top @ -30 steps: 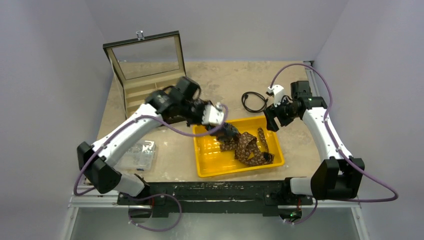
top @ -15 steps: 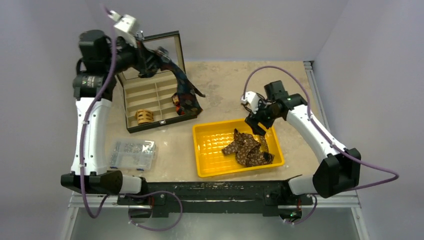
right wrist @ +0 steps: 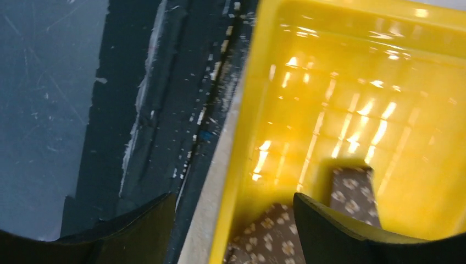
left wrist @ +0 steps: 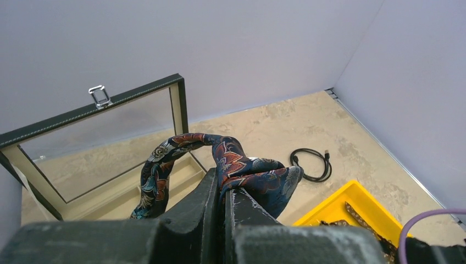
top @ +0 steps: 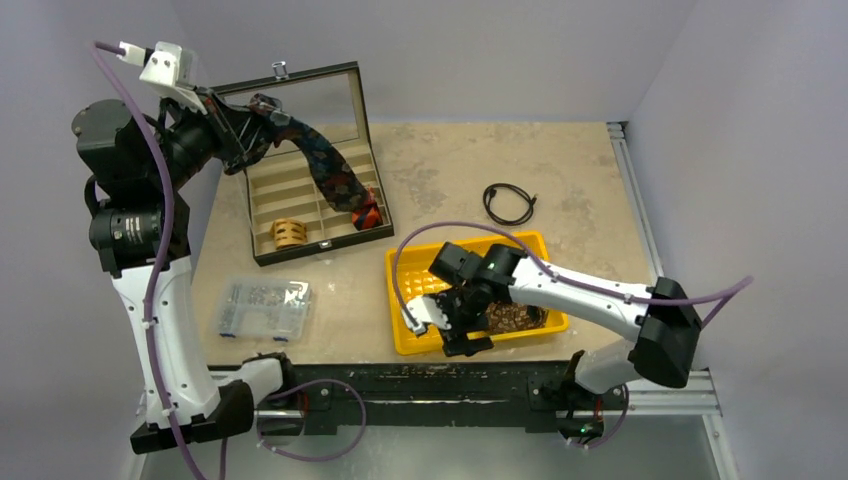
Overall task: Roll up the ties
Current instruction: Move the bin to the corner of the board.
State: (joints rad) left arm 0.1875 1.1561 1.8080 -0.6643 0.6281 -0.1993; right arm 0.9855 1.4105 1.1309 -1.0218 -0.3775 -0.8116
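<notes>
My left gripper [top: 243,137] is raised high at the back left and shut on a navy floral tie [top: 325,170]. The tie hangs down to the open wooden box [top: 262,245], its lower end at the box's right side. In the left wrist view the jaws [left wrist: 222,186] pinch a bunched fold of this tie [left wrist: 247,170]. A brown dotted tie [top: 512,316] lies in the yellow tray [top: 420,340]. My right gripper [top: 458,322] is low at the tray's front left. It is open [right wrist: 231,201] and straddles the tray rim [right wrist: 242,159], with the brown tie [right wrist: 269,236] beside its inner finger. A tan coil [top: 288,233] sits in the box.
The box's glass lid [top: 290,105] stands open at the back. A black cable loop [top: 508,204] lies behind the tray. A clear plastic case [top: 265,308] sits at the front left. A black rail [top: 420,380] runs along the near edge.
The left arm has lifted the navy tie out of the tray and swung it up and back left over the box. The right arm has moved from behind the tray to its front left.
</notes>
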